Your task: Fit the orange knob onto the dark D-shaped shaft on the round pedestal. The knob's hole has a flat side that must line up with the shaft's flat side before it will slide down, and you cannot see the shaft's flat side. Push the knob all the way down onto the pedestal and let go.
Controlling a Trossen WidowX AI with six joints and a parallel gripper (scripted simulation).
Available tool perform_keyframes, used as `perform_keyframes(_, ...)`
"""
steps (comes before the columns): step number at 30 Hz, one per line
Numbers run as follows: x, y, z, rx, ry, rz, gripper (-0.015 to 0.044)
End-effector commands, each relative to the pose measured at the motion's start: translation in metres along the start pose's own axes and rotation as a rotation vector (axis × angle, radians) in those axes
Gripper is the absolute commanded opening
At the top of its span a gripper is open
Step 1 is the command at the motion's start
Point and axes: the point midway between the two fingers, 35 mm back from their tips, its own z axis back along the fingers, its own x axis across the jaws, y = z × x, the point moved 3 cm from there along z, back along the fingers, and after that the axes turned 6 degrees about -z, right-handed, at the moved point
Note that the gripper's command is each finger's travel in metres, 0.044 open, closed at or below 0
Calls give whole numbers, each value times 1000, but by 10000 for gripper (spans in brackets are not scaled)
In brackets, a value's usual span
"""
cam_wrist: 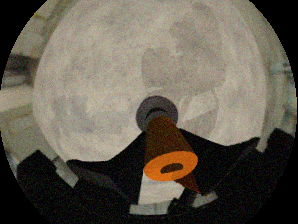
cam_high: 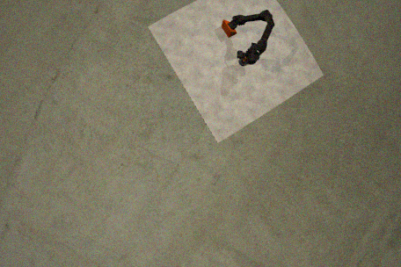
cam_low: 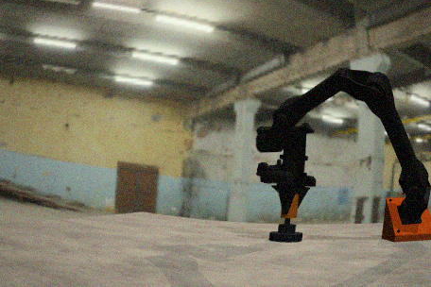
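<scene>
The orange knob [cam_low: 293, 206] [cam_wrist: 162, 140] is upright between the fingers of my gripper [cam_low: 289, 210] [cam_wrist: 162, 132], which is shut on it and points straight down. In the exterior view the knob is directly above the round pedestal [cam_low: 285, 237] [cam_wrist: 142, 112], with a gap below it. A short piece of the dark shaft [cam_low: 286, 221] shows in that gap. Whether the shaft's tip is inside the hole cannot be told. The flat sides are not readable. In the top view the arm hides the pedestal.
The arm's orange base [cam_high: 228, 28] [cam_low: 394, 228] stands on the pale square table top [cam_high: 202, 76], behind and to the side of the pedestal. The arm arches from it over to the pedestal. No other loose objects show.
</scene>
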Motion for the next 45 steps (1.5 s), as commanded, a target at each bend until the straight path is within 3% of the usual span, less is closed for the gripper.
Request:
perform_keyframes(1, 0, -1, 0, -3, -1, 7, 0)
perform_keyframes(45, 2, 0, -3, -3, -2, -64, 0)
